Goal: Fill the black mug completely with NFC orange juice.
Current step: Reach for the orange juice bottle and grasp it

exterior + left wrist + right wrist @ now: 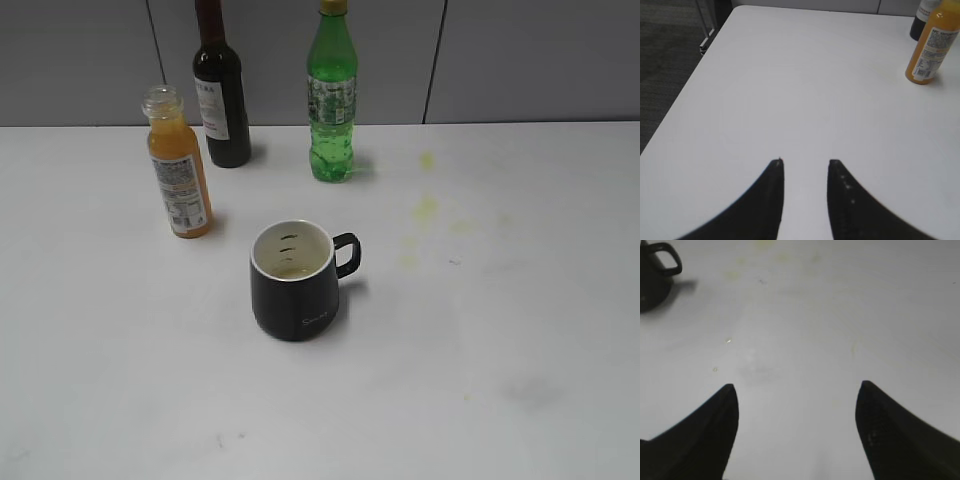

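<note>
The black mug (297,282) stands upright mid-table, white inside, handle to the right, a little pale liquid at its bottom. Part of it shows at the top left of the right wrist view, the mug (654,275). The NFC orange juice bottle (177,165) stands uncapped behind and left of the mug; it also shows at the top right of the left wrist view, the juice bottle (932,46). My left gripper (806,162) is open over bare table, holding nothing. My right gripper (797,386) is open wide over bare table, right of the mug. Neither gripper shows in the exterior view.
A dark wine bottle (221,85) and a green soda bottle (332,95) stand at the back near the grey wall. Yellowish stains (427,208) mark the white table right of the mug. The table's left edge (685,95) drops to a dark floor.
</note>
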Tool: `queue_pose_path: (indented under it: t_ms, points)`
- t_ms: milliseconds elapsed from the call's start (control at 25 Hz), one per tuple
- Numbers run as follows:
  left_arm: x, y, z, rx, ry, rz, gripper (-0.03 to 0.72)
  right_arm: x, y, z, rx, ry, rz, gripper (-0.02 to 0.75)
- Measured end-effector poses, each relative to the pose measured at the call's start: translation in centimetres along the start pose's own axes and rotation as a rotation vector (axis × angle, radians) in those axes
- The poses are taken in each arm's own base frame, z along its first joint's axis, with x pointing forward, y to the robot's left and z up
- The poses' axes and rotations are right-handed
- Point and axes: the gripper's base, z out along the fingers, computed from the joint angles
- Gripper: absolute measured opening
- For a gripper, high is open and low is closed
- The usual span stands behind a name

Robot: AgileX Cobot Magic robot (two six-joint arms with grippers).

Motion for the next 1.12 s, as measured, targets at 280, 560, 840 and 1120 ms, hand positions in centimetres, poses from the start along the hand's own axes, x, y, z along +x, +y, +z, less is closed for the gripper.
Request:
queue_pose_path:
  t_ms: [280,560,840,1120]
  points:
    - [0.0,0.0,0.0,0.0,0.0,0.0,0.237,2.5,-0.8,-3.6,0.094,-0.202,0.055,0.554]
    - [0.0,0.0,0.0,0.0,0.0,0.0,0.237,5.7,-0.9,-3.8,0.143,-0.296,0.045,0.554]
    - [0.0,0.0,0.0,0.0,0.0,0.0,0.237,6.5,-0.9,-3.2,0.138,-0.277,0.04,0.554]
    - [0.0,0.0,0.0,0.0,0.0,0.0,0.237,6.5,-0.9,-3.2,0.137,-0.276,0.038,0.554]
